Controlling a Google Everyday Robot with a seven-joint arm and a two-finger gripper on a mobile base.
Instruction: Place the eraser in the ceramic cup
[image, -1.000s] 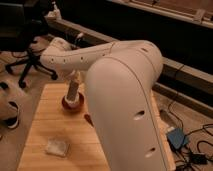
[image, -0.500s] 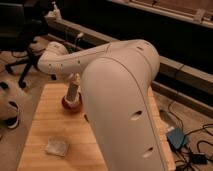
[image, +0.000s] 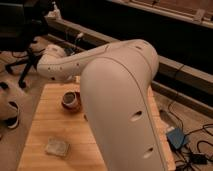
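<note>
Filling mid-frame, the white arm (image: 115, 100) blocks the gripper; its grip cannot be told. Ceramic cup (image: 70, 101) sits centre-left on the wooden table (image: 50, 125), touching the arm's edge. Eraser unseen; pale pad (image: 57, 147) lower left.

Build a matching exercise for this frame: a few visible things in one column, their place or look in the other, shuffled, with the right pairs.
Things:
1. ceramic cup
2. pale sponge-like pad
3. robot arm
4. wooden table

Descriptions:
A. white, bulky, fills the middle of the view
B. near the table's front left corner
C. red-brown, at the table's far side beside the arm
D. light slatted surface under the other things

Pairs: 1-C, 2-B, 3-A, 4-D

The gripper is hidden behind the arm, and the eraser is not visible.
</note>
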